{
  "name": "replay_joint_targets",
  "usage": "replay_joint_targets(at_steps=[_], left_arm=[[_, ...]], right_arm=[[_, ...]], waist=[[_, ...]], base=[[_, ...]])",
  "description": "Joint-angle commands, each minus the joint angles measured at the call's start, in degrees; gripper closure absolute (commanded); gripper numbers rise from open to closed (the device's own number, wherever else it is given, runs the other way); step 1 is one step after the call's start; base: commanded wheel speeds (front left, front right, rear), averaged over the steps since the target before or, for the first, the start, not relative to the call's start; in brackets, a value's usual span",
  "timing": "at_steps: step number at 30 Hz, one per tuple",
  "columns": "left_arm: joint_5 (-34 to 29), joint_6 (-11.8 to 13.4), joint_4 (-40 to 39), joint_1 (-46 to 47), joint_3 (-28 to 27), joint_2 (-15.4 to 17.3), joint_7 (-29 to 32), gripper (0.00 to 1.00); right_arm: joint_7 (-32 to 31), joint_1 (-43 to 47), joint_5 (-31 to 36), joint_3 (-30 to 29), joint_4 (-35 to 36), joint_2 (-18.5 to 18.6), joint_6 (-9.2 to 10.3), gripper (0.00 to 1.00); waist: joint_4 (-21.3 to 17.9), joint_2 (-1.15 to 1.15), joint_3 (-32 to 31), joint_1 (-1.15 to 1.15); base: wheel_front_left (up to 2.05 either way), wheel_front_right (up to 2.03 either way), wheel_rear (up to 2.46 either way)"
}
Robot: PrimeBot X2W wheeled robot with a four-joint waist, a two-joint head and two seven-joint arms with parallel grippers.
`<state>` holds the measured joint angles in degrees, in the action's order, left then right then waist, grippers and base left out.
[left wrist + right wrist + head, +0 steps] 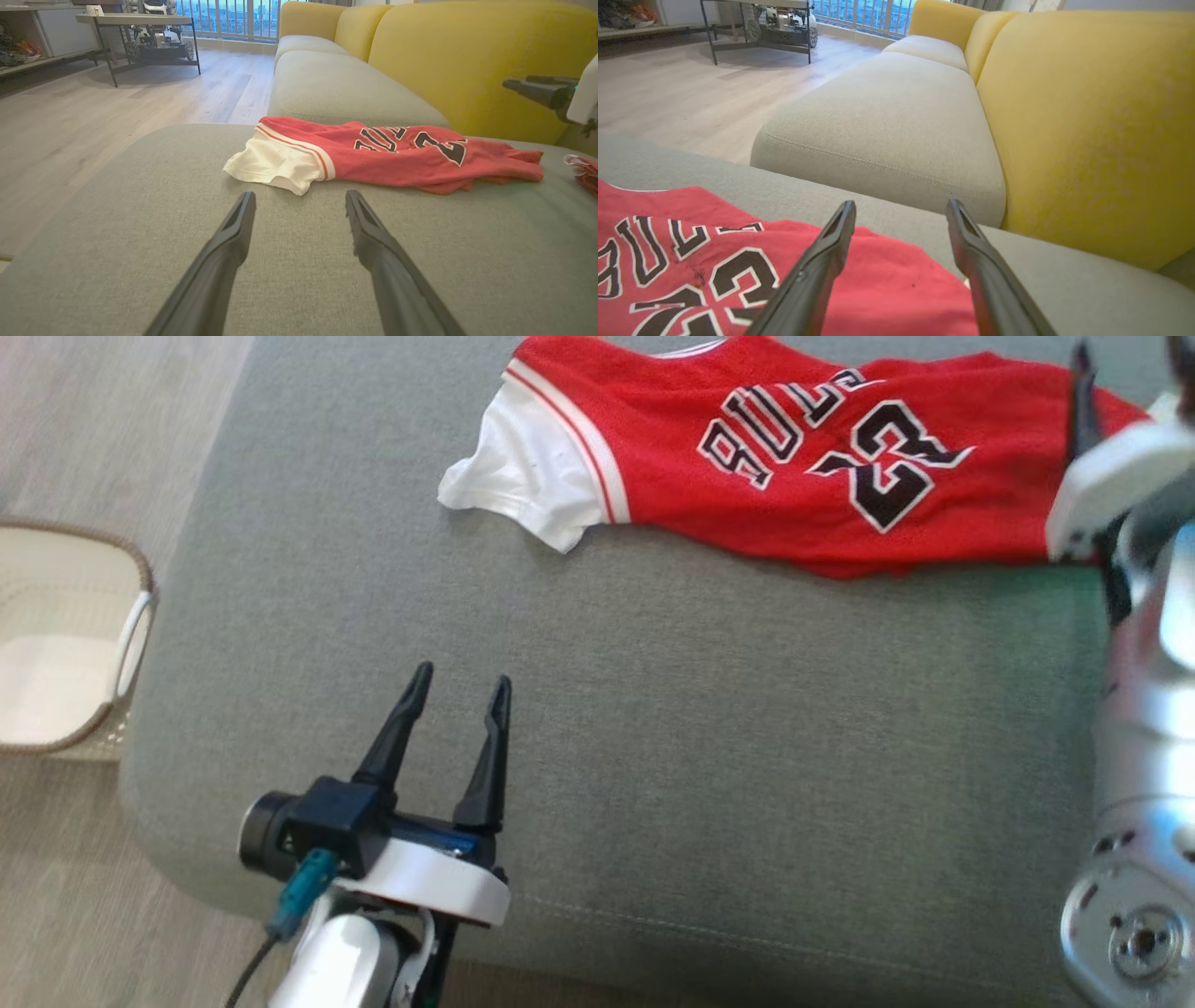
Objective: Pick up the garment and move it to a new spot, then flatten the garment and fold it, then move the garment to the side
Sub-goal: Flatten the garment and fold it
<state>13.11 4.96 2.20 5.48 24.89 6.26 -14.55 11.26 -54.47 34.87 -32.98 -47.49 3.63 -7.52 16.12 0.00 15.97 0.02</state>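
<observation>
The red jersey (794, 476) is spread, rumpled, across the far part of the grey seat cushion (653, 756), with its white sleeve toward the left edge. The right gripper (901, 203) is held released over its right end, grasping nothing. The left gripper (464, 677) is held open over bare cushion. A white basket (140, 607) is set on the wood floor (56, 933) beside the cushion's left edge.

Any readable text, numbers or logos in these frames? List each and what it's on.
"BULLS": black, white-edged letters on the red mesh jersey with white sleeve, tilted in the head view.
"23": large black number on the same jersey, next to the word.
No other legible text.
</observation>
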Motion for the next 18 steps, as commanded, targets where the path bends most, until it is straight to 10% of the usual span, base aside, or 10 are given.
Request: replay_joint_targets(at_steps=[1,8,18], left_arm=[[-0.5,-0.1,-1.7,1.1,-3.0,-0.3,-0.4,0.0],[-1.1,-0.5,-1.0,0.6,-5.6,-0.7,-0.4,0.0],[-2.9,-1.6,-1.0,0.2,-4.8,-1.7,-0.4,0.0]], right_arm=[[1.7,1.0,-2.8,-0.2,0.2,-0.6,0.03,0.0],[3.7,5.1,-29.1,15.2,-15.7,-0.7,0.03,0.0],[3.7,18.0,-55.7,42.5,-8.8,-0.7,0.03,0.0]], waist=[[-1.3,0.0,-0.9,-0.02],[-6.2,0.0,-2.8,-0.02],[-8.2,0.0,-5.0,-0.02]], base=[[0.0,0.0,0.0],[0.0,0.0,0.0],[0.0,0.0,0.0]])
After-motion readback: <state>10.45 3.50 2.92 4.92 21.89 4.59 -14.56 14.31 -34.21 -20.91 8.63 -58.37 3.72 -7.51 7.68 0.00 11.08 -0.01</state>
